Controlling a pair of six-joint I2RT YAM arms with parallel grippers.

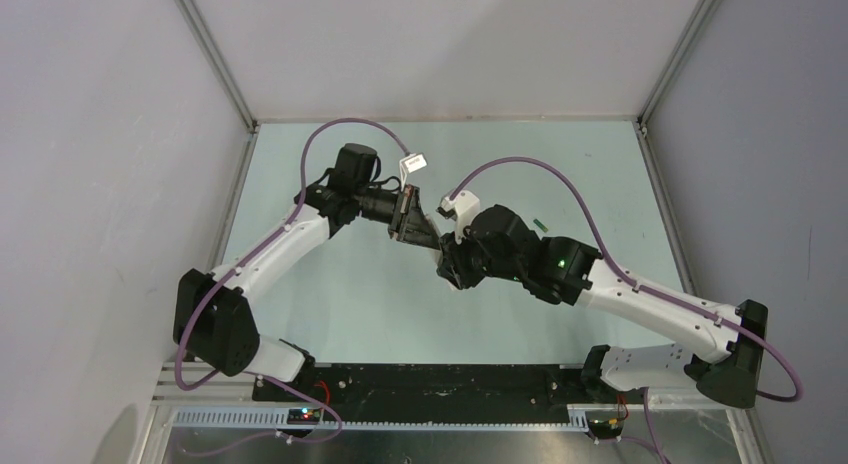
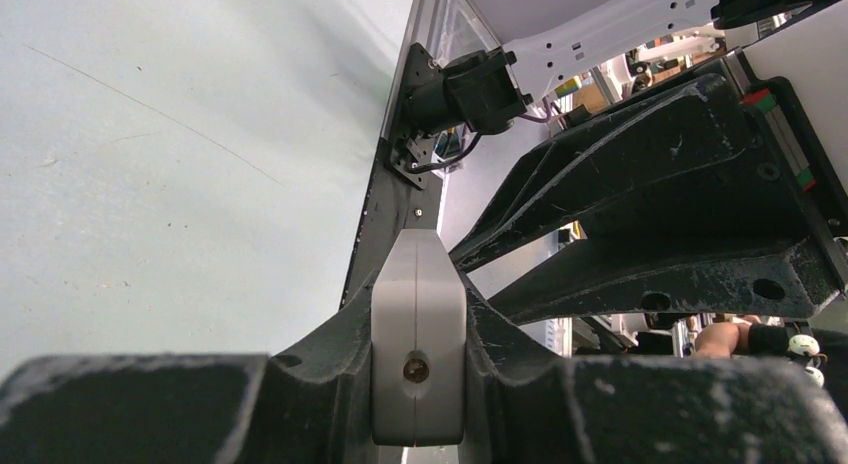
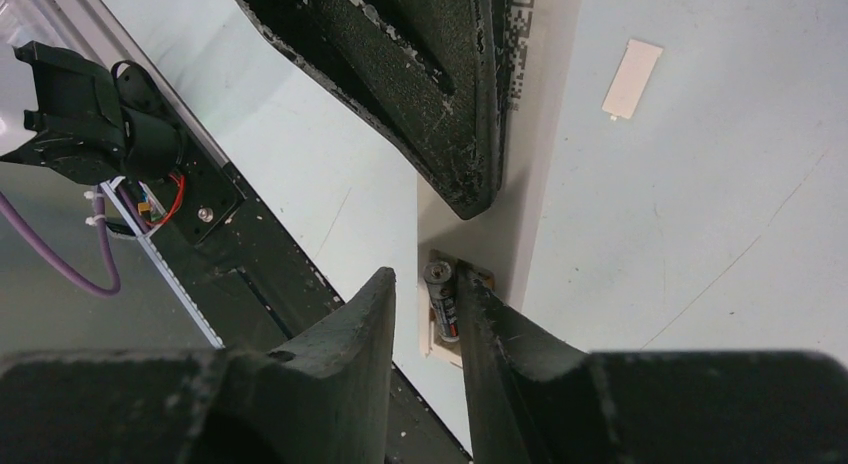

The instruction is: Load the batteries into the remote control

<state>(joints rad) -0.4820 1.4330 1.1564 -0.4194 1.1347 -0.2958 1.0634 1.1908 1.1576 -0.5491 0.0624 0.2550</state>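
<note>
**Desk:** What can't you make out from where you sit?

**Me:** Quite a lot. Overhead, both wrists crowd together above the middle of the table (image 1: 330,304), slightly toward the far edge, and they hide nearly everything between them. The left wrist camera gives me only a narrow, pale end of the remote (image 2: 418,324). The rest is cut off or lies behind black fingers.

**Desk:** Is the left claw holding it?

**Me:** Yes. The left claw (image 2: 418,289) is clamped on the remote, with a finger touching each side.

**Desk:** And the battery?

**Me:** On the right wrist view, one battery (image 3: 441,302) lies lengthwise at the remote's end, in what looks like the recess. It sits just at the tips of the right claw (image 3: 425,279). It touches one finger, and there is a sliver of gap at the other. The fingers are close together, but I cannot tell whether they pinch it or merely flank it.

**Desk:** And the other one?

**Me:** The second battery (image 1: 540,224) lies on the table right of the middle, toward the right edge, well apart from both claws. The cover (image 3: 632,78) lies flat on the table near the remote, not touching it.
</note>
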